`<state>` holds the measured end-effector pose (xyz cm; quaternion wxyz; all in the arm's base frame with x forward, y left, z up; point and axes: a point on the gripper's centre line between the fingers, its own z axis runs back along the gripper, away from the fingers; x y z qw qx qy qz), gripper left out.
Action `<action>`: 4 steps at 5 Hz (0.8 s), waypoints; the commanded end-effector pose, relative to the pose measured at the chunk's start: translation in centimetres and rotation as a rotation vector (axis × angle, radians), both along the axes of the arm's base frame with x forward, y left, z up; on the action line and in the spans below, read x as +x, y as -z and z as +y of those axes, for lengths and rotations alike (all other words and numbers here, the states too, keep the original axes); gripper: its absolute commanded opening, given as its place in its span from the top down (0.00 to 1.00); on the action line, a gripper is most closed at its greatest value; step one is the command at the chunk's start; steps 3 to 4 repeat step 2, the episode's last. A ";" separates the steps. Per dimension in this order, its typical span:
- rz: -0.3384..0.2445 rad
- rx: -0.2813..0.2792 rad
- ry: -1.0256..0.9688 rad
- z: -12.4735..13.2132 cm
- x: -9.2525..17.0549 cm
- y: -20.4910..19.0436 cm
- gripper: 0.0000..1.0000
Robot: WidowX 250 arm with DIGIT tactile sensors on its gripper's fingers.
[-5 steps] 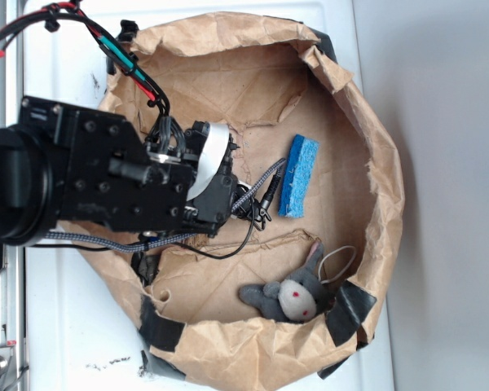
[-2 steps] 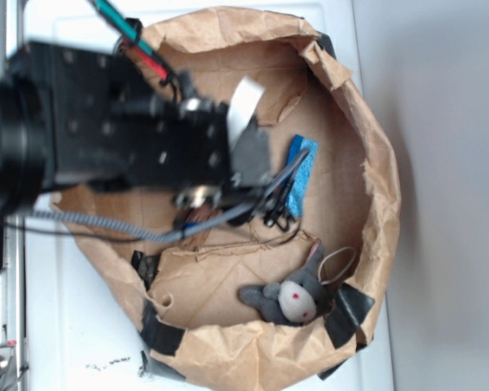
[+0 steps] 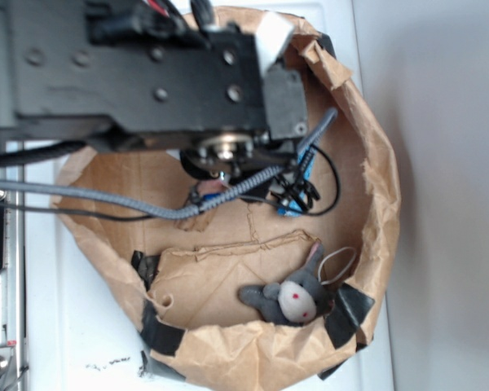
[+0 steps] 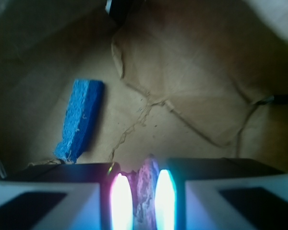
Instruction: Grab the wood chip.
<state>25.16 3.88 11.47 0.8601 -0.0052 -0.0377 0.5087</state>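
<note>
The wood chip (image 4: 145,189), a rough ragged sliver, stands upright between the two lit pads (image 4: 121,201) of my gripper (image 4: 143,179), which is shut on it and held above the brown paper floor. The chip's pointed tip pokes out past the fingertips. In the exterior view my black arm (image 3: 147,73) fills the top of the frame and hides the fingers and most of the chip.
A blue sponge (image 4: 80,120) lies on the paper ahead to the left; only a sliver of the sponge (image 3: 292,210) shows under the arm. A grey plush toy (image 3: 289,297) lies by the crumpled paper wall (image 3: 383,187). Torn paper flaps (image 4: 182,96) and black tape (image 3: 350,314) are around.
The arm has risen toward the camera and shifted right and up in the picture. It now covers the sponge and the back of the paper nest.
</note>
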 end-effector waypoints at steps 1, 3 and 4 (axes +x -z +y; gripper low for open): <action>-0.139 -0.011 -0.021 1.6 0.1 -4.5 1.00; -0.149 0.060 0.000 1.2 0.1 -4.1 0.70; -0.149 0.060 0.000 1.2 0.1 -4.1 0.70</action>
